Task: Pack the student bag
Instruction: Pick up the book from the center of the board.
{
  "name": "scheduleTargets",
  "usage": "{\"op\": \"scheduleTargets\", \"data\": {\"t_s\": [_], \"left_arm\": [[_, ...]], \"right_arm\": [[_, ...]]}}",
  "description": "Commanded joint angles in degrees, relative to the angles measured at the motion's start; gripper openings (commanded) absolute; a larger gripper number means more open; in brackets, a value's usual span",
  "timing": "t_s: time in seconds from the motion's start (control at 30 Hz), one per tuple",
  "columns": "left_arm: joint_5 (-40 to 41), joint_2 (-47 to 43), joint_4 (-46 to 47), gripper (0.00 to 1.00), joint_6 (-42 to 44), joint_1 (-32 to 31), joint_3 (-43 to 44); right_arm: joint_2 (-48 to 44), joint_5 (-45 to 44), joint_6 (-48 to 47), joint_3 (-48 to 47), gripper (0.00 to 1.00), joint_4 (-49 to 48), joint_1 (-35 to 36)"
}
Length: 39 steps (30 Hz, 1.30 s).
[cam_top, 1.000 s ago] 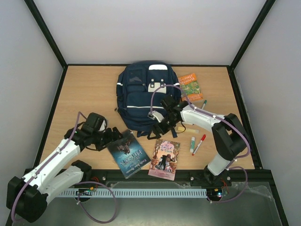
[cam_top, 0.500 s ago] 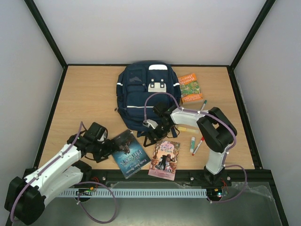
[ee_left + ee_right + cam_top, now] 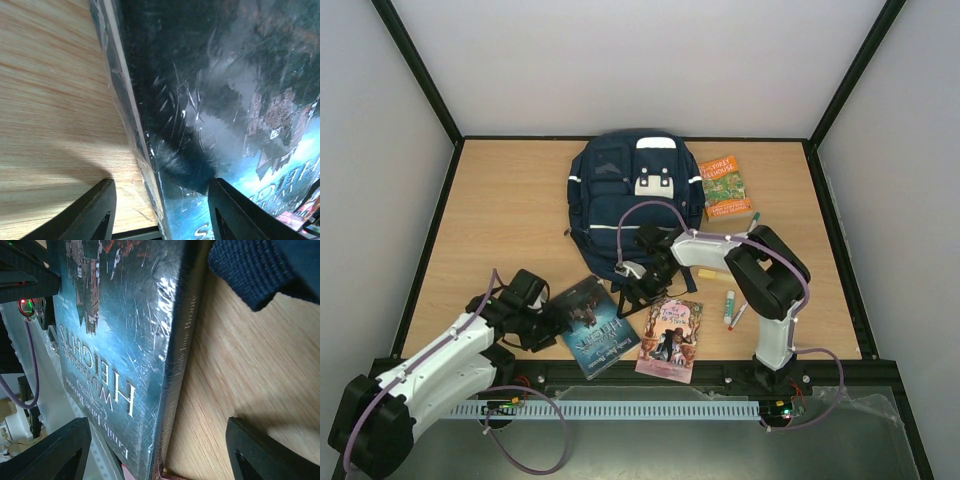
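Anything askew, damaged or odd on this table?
Nothing spilled. The Wuthering Heights book lies at a slant, its glossy cover scuffed and scratched. Oddly, the left gripper and right gripper both straddle its opposite edges, open.

Eyes on the left arm (image 3: 432, 352): smooth white shells over the long links, chunky black housings at every joint. A lilac cable (image 3: 564, 430) loops out near its base. Over to the right arm (image 3: 704, 244): same livery, white casing, rounded black joints, and a second lilac cable (image 3: 655, 202) curving off it. The left gripper (image 3: 556, 318) is all black; up close, the left fingers (image 3: 93, 213) are matte black with bevelled edges. The right gripper (image 3: 632, 286) is black too, the right fingers (image 3: 56, 451) plain and flat-faced.
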State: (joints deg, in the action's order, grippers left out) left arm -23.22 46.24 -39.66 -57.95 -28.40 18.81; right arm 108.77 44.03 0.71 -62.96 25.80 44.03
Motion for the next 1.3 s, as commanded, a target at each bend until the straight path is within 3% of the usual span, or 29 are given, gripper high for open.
{"op": "scheduleTargets", "data": {"t_s": [0.0, 0.13, 0.47, 0.83, 1.1, 1.27], "left_arm": [[-1.3, 1.5, 0.8, 0.52, 0.0, -0.3, -1.7], [-2.4, 2.3, 2.0, 0.45, -0.7, -0.5, -2.5], [-3.0, 4.0, 3.4, 0.42, -1.0, -1.4, -4.4], [-2.9, 5.9, 6.0, 0.42, -1.7, -3.2, -5.2], [-1.8, 3.6, 6.3, 0.43, -3.2, -3.2, -6.7], [-1.5, 2.4, 6.1, 0.43, -3.5, -3.2, -6.7]], "right_arm": [[2.9, 0.0, 2.7, -0.7, 0.74, 3.0, 1.2], [5.1, 1.5, 3.3, -0.3, 0.73, 3.3, 2.0], [8.9, 3.3, 4.5, -2.4, 0.76, 4.6, 4.4], [9.6, 17.4, 4.2, -8.0, 0.77, 7.8, 4.6], [4.6, 21.1, 5.5, -9.7, 0.73, 8.1, 4.6], [1.4, 23.2, 8.2, -9.8, 0.64, 5.8, 4.6]]}}
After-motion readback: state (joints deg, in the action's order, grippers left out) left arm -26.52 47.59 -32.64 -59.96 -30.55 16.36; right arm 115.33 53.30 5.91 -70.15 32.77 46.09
